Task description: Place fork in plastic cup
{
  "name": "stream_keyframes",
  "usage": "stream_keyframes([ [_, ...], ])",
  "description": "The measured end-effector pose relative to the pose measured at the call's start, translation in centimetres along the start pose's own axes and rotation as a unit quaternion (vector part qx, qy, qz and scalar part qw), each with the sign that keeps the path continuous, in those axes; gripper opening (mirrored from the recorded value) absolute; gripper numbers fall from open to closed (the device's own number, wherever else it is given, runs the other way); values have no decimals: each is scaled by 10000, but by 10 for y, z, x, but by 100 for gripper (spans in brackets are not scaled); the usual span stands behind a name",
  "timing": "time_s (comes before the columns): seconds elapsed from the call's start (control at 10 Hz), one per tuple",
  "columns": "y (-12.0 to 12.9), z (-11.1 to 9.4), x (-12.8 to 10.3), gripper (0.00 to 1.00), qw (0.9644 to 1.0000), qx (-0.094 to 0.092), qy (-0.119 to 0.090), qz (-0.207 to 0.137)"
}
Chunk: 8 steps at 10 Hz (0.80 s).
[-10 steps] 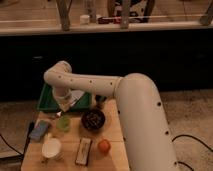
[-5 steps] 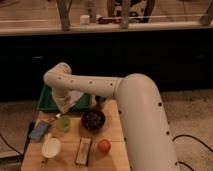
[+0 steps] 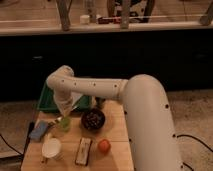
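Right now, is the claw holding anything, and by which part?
Cannot tell. The claw hangs just above the translucent light-green plastic cup; any hold is hidden.

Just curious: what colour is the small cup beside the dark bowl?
The cup is light green, camera view; the gripper hangs just above it.

Arm (image 3: 100,89) bent leftward, gripper (image 3: 64,112) low, pointing down
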Motion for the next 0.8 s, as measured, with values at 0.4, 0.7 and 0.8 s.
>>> stream_keyframes([
  [0.4,13,2,0,14,9998,-109,-102,101],
  [0.7,16,2,-6,43,9996,-167,-192,110],
  [0.8,17,2,-6,52,9995,-184,-214,125],
])
